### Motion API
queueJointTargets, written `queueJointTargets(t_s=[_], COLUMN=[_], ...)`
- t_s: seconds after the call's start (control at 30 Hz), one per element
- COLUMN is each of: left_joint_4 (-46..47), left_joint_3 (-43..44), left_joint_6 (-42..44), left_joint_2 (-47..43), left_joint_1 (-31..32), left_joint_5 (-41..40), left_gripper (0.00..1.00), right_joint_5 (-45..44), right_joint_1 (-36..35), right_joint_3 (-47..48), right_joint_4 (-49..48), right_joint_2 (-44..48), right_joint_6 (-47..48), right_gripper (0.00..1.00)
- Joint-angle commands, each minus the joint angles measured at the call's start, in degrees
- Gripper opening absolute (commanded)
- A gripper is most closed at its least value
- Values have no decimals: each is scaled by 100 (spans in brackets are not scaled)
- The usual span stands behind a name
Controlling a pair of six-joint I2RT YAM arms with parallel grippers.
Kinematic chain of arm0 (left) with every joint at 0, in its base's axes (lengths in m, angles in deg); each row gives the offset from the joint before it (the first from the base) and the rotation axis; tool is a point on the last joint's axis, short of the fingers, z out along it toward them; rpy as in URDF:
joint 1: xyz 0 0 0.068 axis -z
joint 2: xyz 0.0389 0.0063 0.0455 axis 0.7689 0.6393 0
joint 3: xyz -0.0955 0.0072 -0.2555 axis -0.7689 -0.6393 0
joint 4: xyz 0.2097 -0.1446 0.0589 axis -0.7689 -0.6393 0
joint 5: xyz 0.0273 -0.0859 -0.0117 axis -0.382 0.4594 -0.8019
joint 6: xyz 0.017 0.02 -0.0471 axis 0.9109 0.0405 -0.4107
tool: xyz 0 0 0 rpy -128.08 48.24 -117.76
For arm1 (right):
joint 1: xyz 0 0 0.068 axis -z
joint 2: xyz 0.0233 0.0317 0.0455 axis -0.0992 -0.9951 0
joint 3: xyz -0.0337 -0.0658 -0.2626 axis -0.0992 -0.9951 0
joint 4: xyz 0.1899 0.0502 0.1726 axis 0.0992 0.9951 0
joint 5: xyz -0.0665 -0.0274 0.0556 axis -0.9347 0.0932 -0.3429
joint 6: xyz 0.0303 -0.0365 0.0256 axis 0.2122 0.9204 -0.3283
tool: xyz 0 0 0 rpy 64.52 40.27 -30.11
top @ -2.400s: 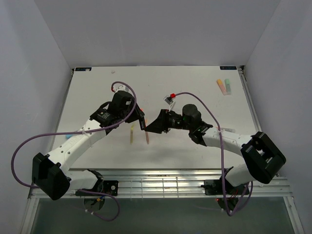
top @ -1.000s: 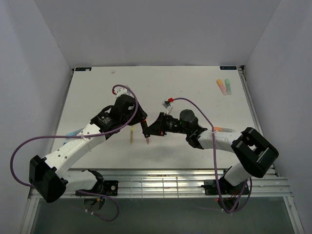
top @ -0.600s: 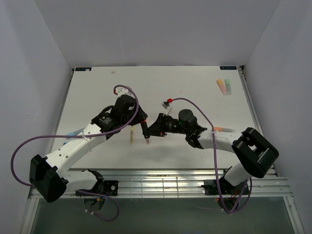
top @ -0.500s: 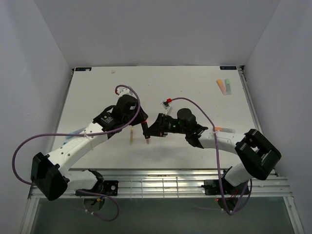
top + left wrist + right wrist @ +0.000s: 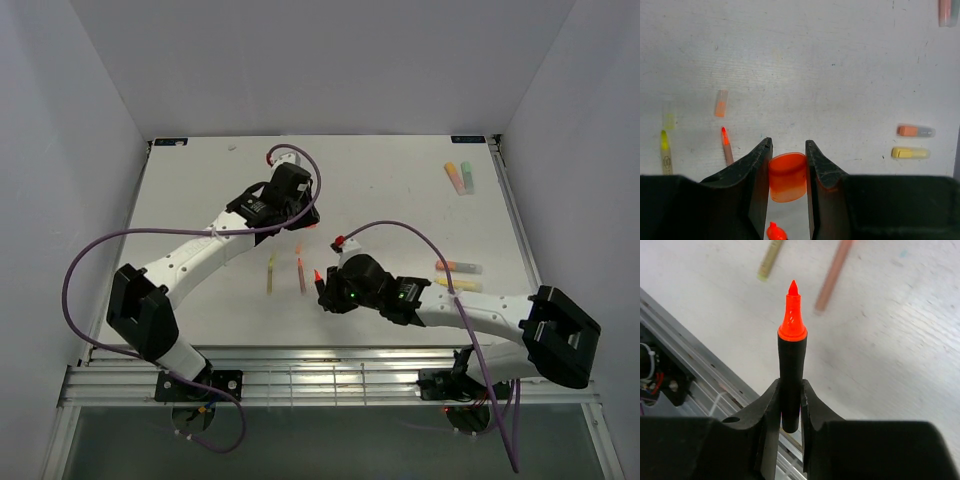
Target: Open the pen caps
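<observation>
Your left gripper (image 5: 787, 145) is clamped on the stubby orange plastic cap (image 5: 787, 177), held above the middle of the white table (image 5: 840, 75). To its right and nearer, your right gripper (image 5: 790, 385) pinches the uncapped black pen body (image 5: 791, 360), orange tip (image 5: 792, 315) exposed.

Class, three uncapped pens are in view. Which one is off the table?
The black-bodied orange-tipped pen, clamped in the jaws of the right gripper; the yellow-tipped pen and tan-bodied orange-tipped pen lie flat on the table.

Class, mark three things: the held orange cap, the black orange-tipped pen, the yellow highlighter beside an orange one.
orange cap (image 5: 787, 177), left wrist view, middle of its side.
black pen (image 5: 791, 370), right wrist view, its barrel.
yellow highlighter (image 5: 910, 153), left wrist view, mid-body.
</observation>
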Motion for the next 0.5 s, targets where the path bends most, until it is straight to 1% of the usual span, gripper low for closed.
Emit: queueJointTargets(t_s=[0.0, 0.1, 0.17, 0.27, 0.3, 0.47], left_joint_4=[196, 336, 355, 363, 381, 364], left_joint_3=[253, 288, 297, 376, 385, 551], left_joint_6=[371, 678, 854, 1048, 1135, 1390], left_joint_2=[21, 206, 426, 830, 935, 1550], left_joint_1=[-46, -55, -46, -46, -55, -55], left_joint_5=[244, 551, 692, 877, 939, 790], left_gripper=[0, 0, 0, 0, 0, 0], right_joint_5=[-276, 60, 288, 920, 1218, 1774], right_joint_1=[268, 724, 901, 1244, 1384, 1648], right_joint_3=[-461, -558, -602, -769, -874, -980], right_joint_4=[-69, -184, -359, -693, -1025, -1642], right_joint_2=[465, 483, 422, 247, 203, -175], right_joint_6=[110, 4, -75, -365, -418, -637], right_gripper=[8, 8, 8, 8, 8, 8])
